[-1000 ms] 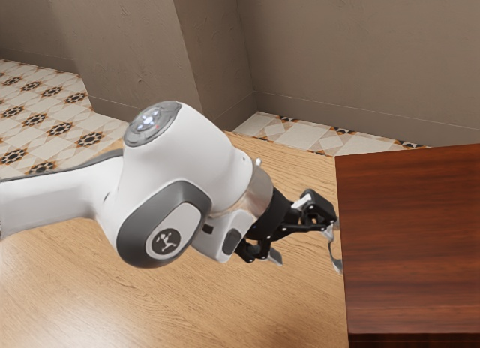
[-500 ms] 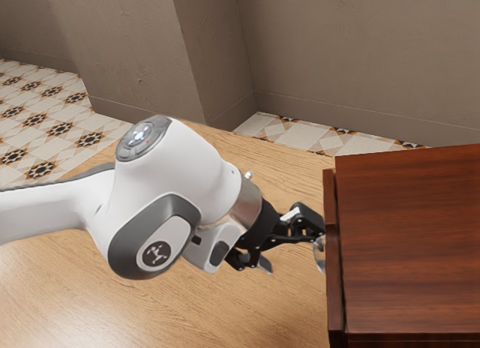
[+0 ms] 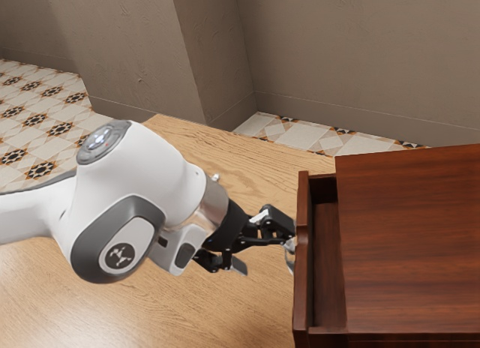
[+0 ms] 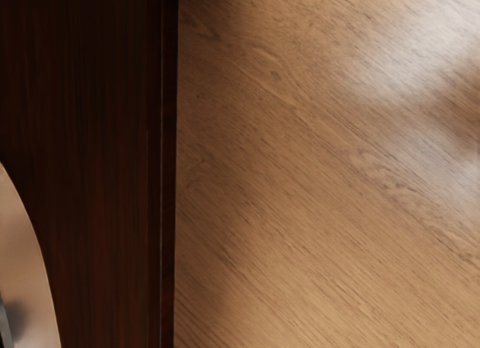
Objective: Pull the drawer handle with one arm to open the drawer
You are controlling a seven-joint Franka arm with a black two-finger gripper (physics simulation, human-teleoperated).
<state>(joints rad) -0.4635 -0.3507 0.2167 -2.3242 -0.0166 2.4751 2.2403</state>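
Gripper clamps the drawer handle; the drawer stands partly out of its cabinet.

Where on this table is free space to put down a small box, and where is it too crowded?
Free: the cabinet top; the bare tabletop between the arm and the far edge; the inside of the open drawer, though narrow. Crowded: in front of the drawer, where the gripper is shut on the handle.

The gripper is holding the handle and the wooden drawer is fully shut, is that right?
No. The gripper holds the handle, but the wooden drawer is partly open, pulled out of the cabinet, as the exterior view shows.
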